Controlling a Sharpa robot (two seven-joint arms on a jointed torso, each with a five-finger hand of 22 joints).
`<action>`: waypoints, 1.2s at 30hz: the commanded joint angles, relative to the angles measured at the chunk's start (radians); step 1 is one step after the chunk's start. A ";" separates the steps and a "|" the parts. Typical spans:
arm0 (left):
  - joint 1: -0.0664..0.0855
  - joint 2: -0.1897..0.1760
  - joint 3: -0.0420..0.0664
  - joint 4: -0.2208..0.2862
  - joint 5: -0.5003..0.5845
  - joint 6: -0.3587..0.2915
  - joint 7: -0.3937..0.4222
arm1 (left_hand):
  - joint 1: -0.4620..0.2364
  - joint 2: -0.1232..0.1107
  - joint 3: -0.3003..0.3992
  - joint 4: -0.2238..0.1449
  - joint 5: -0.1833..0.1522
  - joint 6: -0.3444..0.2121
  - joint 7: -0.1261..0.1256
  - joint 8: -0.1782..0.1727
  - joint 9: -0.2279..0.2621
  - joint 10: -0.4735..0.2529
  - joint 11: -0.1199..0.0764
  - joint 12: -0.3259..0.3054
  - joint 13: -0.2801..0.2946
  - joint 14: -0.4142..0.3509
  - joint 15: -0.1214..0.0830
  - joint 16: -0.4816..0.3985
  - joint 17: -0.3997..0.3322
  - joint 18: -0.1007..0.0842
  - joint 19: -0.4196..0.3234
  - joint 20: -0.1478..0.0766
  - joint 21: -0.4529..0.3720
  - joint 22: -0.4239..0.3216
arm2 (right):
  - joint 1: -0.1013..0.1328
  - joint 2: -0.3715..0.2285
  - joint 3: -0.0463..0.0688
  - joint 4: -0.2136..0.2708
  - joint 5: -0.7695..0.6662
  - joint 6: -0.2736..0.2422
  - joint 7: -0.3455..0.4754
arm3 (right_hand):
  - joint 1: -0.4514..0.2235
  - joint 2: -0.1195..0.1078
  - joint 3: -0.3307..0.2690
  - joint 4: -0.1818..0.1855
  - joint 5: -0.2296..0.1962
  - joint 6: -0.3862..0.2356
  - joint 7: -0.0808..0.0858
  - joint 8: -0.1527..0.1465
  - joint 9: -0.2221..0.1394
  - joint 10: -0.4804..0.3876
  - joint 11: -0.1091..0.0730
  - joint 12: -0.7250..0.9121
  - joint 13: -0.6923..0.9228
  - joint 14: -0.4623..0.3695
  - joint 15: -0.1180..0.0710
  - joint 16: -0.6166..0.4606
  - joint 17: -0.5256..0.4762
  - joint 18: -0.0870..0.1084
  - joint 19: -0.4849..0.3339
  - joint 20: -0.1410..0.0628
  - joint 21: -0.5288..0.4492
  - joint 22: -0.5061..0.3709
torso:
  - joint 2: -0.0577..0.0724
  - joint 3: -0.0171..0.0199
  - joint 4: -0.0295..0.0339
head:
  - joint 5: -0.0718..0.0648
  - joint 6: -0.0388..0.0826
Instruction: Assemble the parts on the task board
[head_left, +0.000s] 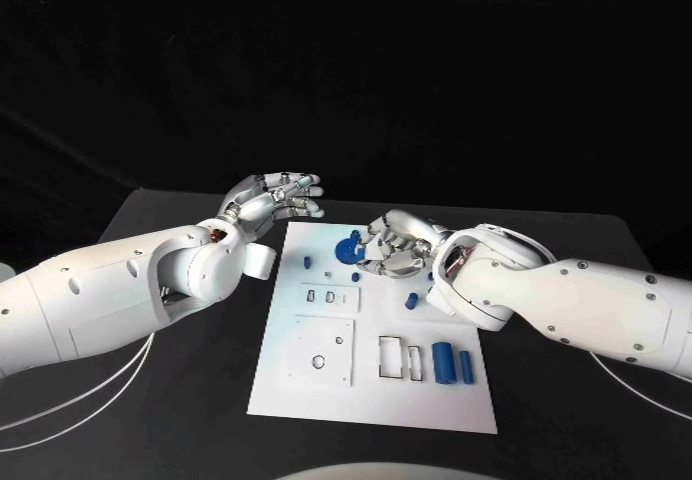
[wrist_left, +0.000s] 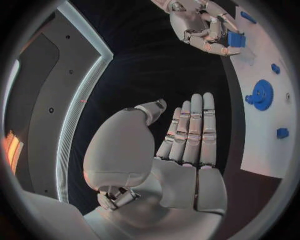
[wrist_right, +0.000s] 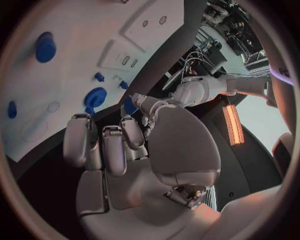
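Two white arms are reaching in over the black table (head_left: 577, 400), and the white task board (head_left: 375, 400) is lying in the middle of it between them. Largest on the board is the square plate (head_left: 322, 350) with small holes, sitting beside two rectangular slots (head_left: 401, 357). Two blue cylinders (head_left: 453, 362) are lying side by side just beside those slots. Nearer the far edge, a blue gear (head_left: 346, 250) is sitting on the board just beside the right hand.

The left hand (head_left: 274, 203) is hovering off the board's far left corner with its fingers (wrist_left: 195, 130) stretched out flat together, grasping nothing. The right hand (head_left: 394, 245) is hanging over the far part of the board; its fingers are curled, and a small blue part (wrist_left: 236, 39) is being pinched at its fingertips. Smaller blue pegs are scattered on the board: one (head_left: 307, 262) left of the gear, another (head_left: 411, 299) below the right hand.
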 joint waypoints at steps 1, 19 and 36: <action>0.000 0.006 0.000 -0.004 0.004 0.019 0.012 | -0.008 0.000 -0.001 0.006 0.001 -0.008 0.038 -0.002 0.001 -0.008 0.000 0.000 0.001 0.002 0.003 -0.004 0.000 0.004 0.004 0.006 -0.006 -0.001 | -0.016 0.020 -0.003 0.001 -0.127 0.011 -0.027 | -0.007 -0.003 -0.002 0.006 0.003 0.012 -0.009 0.035 0.049 0.004 -0.005 0.000 0.000 0.059 -0.007 -0.002 0.069 0.001 0.003 -0.004 0.000 0.000 | 0.000 -0.0008 0.0033 | 0.013 -0.008; 0.000 0.006 0.000 -0.010 0.004 0.020 0.012 | -0.008 0.001 -0.001 0.006 0.001 -0.008 0.038 -0.002 0.001 -0.009 0.000 0.000 0.001 0.002 0.003 -0.005 0.000 0.004 0.004 0.006 -0.006 -0.001 | -0.090 0.094 -0.015 -0.057 -0.260 0.012 -0.052 | -0.008 -0.008 -0.002 0.005 0.003 0.009 -0.009 0.035 0.048 0.002 -0.006 -0.003 -0.003 0.058 -0.007 -0.002 0.068 0.002 0.001 -0.005 -0.002 -0.002 | 0.003 0.0011 0.0005 | 0.025 -0.018; 0.000 0.005 0.000 -0.009 0.004 0.021 0.010 | -0.007 0.001 -0.001 0.005 0.001 -0.009 0.038 -0.002 0.002 -0.009 0.000 0.000 0.002 0.002 0.003 -0.006 0.001 0.004 0.005 0.006 -0.006 -0.002 | -0.109 0.117 -0.018 -0.082 -0.273 0.028 -0.054 | -0.010 -0.014 -0.003 0.006 0.003 0.007 -0.009 0.035 0.048 0.001 -0.006 -0.004 -0.004 0.058 -0.008 -0.003 0.068 0.002 0.001 -0.006 -0.004 -0.002 | 0.001 0.0002 0.0002 | 0.021 -0.023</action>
